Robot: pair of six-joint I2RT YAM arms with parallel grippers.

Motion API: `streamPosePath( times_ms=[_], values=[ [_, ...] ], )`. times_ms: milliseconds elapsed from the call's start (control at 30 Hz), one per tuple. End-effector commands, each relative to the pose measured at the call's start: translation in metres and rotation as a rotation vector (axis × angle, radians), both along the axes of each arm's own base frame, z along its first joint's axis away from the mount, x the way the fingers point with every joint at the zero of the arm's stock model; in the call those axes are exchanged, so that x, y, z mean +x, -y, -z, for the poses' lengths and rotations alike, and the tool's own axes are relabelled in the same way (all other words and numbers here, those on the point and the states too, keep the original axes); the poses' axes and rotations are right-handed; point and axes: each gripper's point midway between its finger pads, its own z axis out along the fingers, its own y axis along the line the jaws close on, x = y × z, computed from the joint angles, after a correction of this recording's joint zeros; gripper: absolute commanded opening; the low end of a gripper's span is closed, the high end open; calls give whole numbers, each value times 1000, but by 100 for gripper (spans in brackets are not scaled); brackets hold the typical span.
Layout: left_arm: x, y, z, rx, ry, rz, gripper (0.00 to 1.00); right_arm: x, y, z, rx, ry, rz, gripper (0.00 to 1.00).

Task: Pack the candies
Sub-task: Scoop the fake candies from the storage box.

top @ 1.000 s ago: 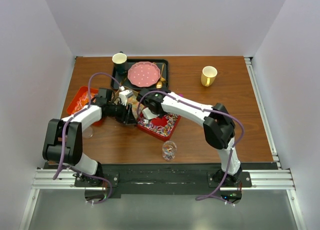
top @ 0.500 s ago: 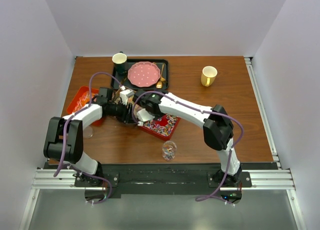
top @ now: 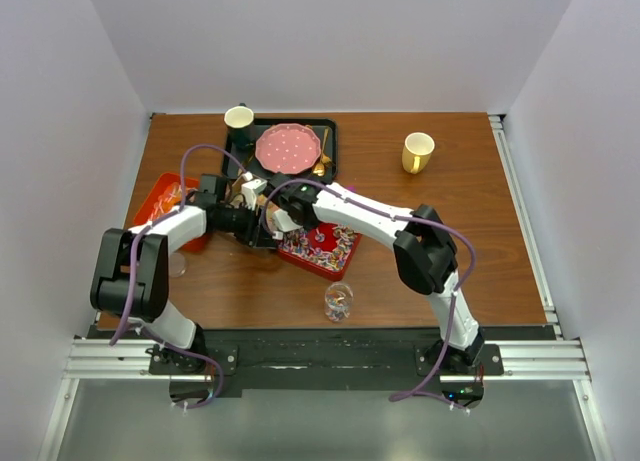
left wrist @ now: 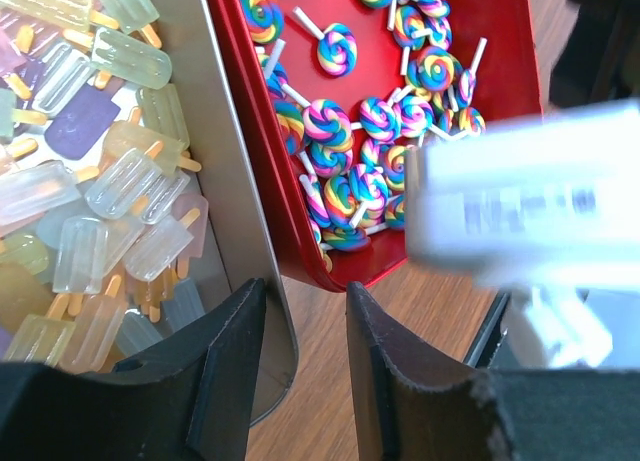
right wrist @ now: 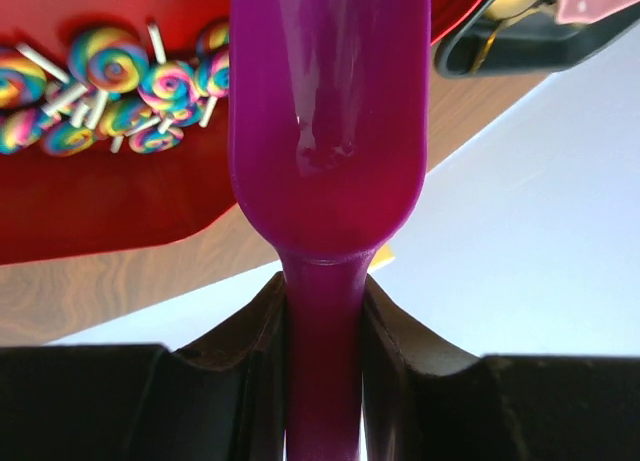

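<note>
Swirled candies [left wrist: 340, 151] [right wrist: 110, 66] [top: 325, 243] on white sticks lie in a red tray [left wrist: 500, 41] [right wrist: 100, 201]. Pastel popsicle-shaped candies [left wrist: 90, 181] fill a silver tray [left wrist: 200, 131] beside it. My left gripper [left wrist: 305, 301] [top: 258, 228] is open low over the table, its jaws either side of the silver tray's near rim, with bare wood in the gap. My right gripper [right wrist: 323, 291] [top: 283, 221] is shut on the handle of the purple scoop [right wrist: 330, 111]. The scoop's bowl looks empty and hangs over the red tray's edge. The right arm shows as a white blur [left wrist: 530, 201].
An orange tray [top: 160, 203] sits at the left. A black tray [top: 330, 131] at the back holds a pink plate [top: 288, 149], with a green cup [top: 238, 118] beside it. A yellow mug [top: 418, 151] stands back right. A small glass jar [top: 338, 301] stands near the front.
My right gripper has carried the scoop leftward across the red tray, close to the left gripper. The left arm has barely moved; its jaws narrowed slightly.
</note>
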Motion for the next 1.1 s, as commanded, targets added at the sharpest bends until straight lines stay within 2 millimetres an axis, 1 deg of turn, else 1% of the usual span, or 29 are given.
streamPosePath(
  times_ms=[0,33,67,133,167,200,233,267,367,400,467,500,567,600,633,700,733,833,1067],
  values=[
    [10,5,-5,-12,35,25,42,-18,-28,-1,88,-32,-68,0],
    [12,5,-6,-14,36,24,42,-26,-33,-3,97,-43,-87,0],
    [12,5,-6,-13,38,23,42,-33,-32,0,87,-63,-97,0],
    [14,5,-6,-13,38,23,41,-41,-33,-5,103,-69,-113,0],
    [15,5,-6,-14,39,23,41,-45,-27,-3,85,-87,-112,0],
    [15,6,-7,-13,38,25,41,-49,-26,-4,88,-97,-113,0],
    [15,5,-6,-12,35,22,41,-49,-22,-11,97,-91,-108,0],
    [15,5,-6,-12,35,22,41,-49,-18,-13,101,-91,-107,0],
    [15,5,-7,-12,37,25,41,-41,-6,-25,108,-62,-88,0],
    [15,5,-7,-12,36,25,41,-34,1,-29,114,-55,-69,0],
    [13,5,-7,-14,32,27,41,-24,9,-40,127,-43,-45,0],
    [14,5,-7,-13,36,30,41,-16,21,-44,126,-40,-16,0],
    [12,6,-7,-15,35,34,41,-10,31,-51,133,-45,1,0],
    [11,5,-7,-16,31,34,41,-4,41,-52,123,-47,9,0],
    [11,5,-6,-17,31,34,41,-3,46,-51,116,-50,11,0],
    [9,6,-4,-21,23,37,41,-3,58,-45,100,-79,16,0],
    [9,6,-5,-24,24,39,41,-7,63,-39,84,-107,17,0],
    [8,7,-4,-30,17,43,41,-16,70,-28,71,-159,21,0],
    [7,7,-3,-33,14,43,41,-28,74,-22,88,-208,43,0]
  ],
)
